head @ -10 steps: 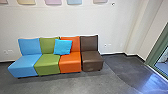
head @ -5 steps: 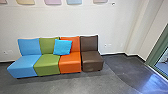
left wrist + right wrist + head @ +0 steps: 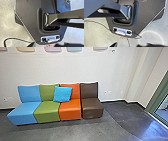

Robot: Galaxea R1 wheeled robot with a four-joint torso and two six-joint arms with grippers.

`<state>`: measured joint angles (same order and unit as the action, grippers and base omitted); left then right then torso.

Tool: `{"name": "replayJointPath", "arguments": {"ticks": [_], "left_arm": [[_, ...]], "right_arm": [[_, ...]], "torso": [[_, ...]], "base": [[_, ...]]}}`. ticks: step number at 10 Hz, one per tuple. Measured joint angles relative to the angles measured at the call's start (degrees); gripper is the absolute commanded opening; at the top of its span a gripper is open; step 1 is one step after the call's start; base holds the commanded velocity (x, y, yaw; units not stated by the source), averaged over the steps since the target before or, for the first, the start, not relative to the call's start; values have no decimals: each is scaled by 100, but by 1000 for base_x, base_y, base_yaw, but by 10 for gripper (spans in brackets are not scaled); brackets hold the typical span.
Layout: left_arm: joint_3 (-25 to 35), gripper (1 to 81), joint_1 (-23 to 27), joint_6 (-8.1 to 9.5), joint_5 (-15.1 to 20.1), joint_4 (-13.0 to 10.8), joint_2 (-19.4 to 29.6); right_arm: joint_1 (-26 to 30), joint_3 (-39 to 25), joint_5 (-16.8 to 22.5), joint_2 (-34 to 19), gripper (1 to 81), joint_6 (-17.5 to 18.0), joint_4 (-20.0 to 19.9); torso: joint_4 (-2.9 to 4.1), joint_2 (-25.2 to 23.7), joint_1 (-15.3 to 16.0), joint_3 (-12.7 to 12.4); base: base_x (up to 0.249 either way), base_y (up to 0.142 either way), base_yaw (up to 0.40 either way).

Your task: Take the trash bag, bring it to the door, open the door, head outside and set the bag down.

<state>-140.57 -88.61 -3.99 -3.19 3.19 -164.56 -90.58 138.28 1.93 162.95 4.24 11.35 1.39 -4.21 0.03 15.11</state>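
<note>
Judging from the spread tips of the left tool and the right tool, both are open, with no load visible between them. The robot is indoors, facing a row of coloured seats with a blue cushion against a pale wall. Where the trash bag is, I cannot tell. The pickup looks undone, so probably the whole job is left: gripping the bag, carrying it, opening the door, going out and setting it down. At the head view's right edge, a green frame holds glass; whether it belongs to the door is unclear.
</note>
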Motion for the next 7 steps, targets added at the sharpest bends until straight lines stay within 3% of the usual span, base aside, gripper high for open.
{"name": "replayJointPath", "arguments": {"ticks": [2, 5, 7], "left_arm": [[505, 811, 5, 22, 11, 2, 328], [705, 811, 2, 83, 2, 28, 695], [809, 811, 30, 88, 20, 273, 762]], "right_arm": [[63, -672, 5, -372, 811, 0, -2], [107, -1319, 7, -833, 811, 9, -17], [105, -1570, 24, -1133, 811, 33, -20]], "torso": [[0, 0, 0, 0], [0, -17, 9, 0], [0, -277, 166, 7]], "base": [[0, 0, 0], [0, 0, 0], [0, 0, 0]]}}
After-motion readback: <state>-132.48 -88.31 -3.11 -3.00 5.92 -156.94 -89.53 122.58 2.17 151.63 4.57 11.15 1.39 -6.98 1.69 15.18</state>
